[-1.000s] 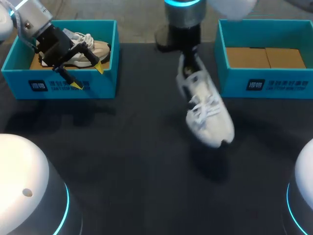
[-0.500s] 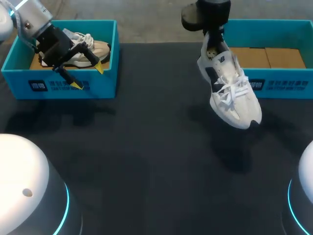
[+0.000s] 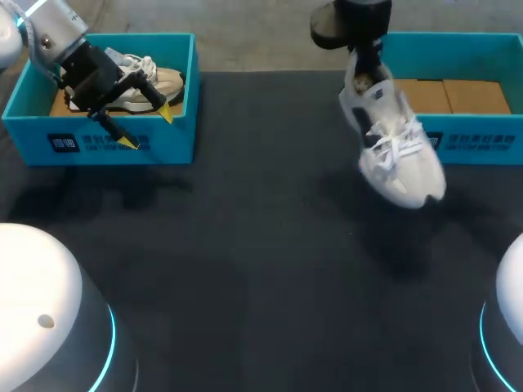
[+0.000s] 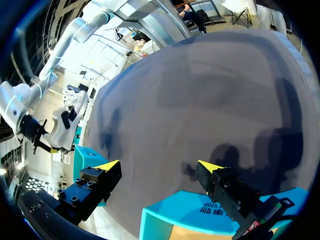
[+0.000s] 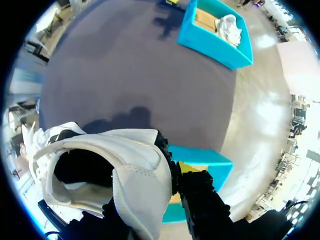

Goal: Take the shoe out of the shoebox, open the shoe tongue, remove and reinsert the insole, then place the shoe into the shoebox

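Right hand (image 5: 171, 173) largely hidden behind white shoe (image 5: 135, 175) heel, boxed shoe (image 3: 160, 80) seemingly half-covered by left hand (image 3: 149, 128)

Evenly lit from overhead. Softly shadowed on the dark table (image 3: 245, 286) beneath the hanging white shoe (image 3: 396, 155) and before the left shoebox (image 3: 106, 143).
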Tool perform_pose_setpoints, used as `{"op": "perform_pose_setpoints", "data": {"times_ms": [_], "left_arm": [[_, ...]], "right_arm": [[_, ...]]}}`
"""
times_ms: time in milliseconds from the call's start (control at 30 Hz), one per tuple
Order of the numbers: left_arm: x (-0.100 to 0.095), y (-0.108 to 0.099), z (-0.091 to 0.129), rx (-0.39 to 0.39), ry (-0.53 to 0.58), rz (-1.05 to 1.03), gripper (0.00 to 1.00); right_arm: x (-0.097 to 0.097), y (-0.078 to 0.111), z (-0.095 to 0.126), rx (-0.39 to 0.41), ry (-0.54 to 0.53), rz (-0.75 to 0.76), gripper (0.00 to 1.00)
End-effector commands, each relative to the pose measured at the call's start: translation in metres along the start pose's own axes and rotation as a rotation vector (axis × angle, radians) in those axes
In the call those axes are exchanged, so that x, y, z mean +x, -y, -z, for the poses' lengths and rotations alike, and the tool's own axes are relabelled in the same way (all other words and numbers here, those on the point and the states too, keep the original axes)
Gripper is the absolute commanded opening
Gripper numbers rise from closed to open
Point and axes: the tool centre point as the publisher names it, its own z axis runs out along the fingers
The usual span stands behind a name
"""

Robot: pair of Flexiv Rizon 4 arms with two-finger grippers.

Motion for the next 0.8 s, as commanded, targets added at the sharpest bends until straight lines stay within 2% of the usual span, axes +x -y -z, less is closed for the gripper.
{"op": "perform_pose_setpoints", "data": {"times_ms": [33, 67, 100, 300, 400, 433, 500, 800], "left_arm": [[0.0, 0.001, 0.0, -0.002, -0.003, 0.0, 1.0], [0.0, 0.001, 0.0, -0.002, -0.003, 0.0, 1.0], [0.0, 0.001, 0.0, -0.002, -0.003, 0.0, 1.0], [0.0, 0.001, 0.0, -0.002, -0.003, 0.0, 1.0], [0.0, 0.001, 0.0, -0.002, -0.003, 0.0, 1.0], [0.0, 0.001, 0.0, -0.002, -0.003, 0.0, 1.0], [0.0, 0.001, 0.0, -0.002, -0.003, 0.0, 1.0], [0.0, 0.001, 0.0, -0.002, -0.003, 0.0, 1.0]], "right_arm": [[-0.019, 0.037, 0.008, -0.024, 0.008, 0.013, 0.0], [-0.023, 0.045, 0.007, -0.003, -0.006, 0.019, 0.0], [-0.027, 0.052, 0.007, -0.034, 0.002, 0.026, 0.0], [-0.051, 0.087, 0.0, -0.063, -0.019, 0.058, 0.0], [-0.064, 0.103, -0.007, -0.061, -0.03, 0.079, 0.0], [-0.064, 0.103, -0.007, -0.061, -0.03, 0.079, 0.0], [-0.076, 0.119, -0.016, -0.048, -0.046, 0.077, 0.0], [-0.098, 0.175, -0.042, -0.027, -0.085, -0.021, 0.0]]}}
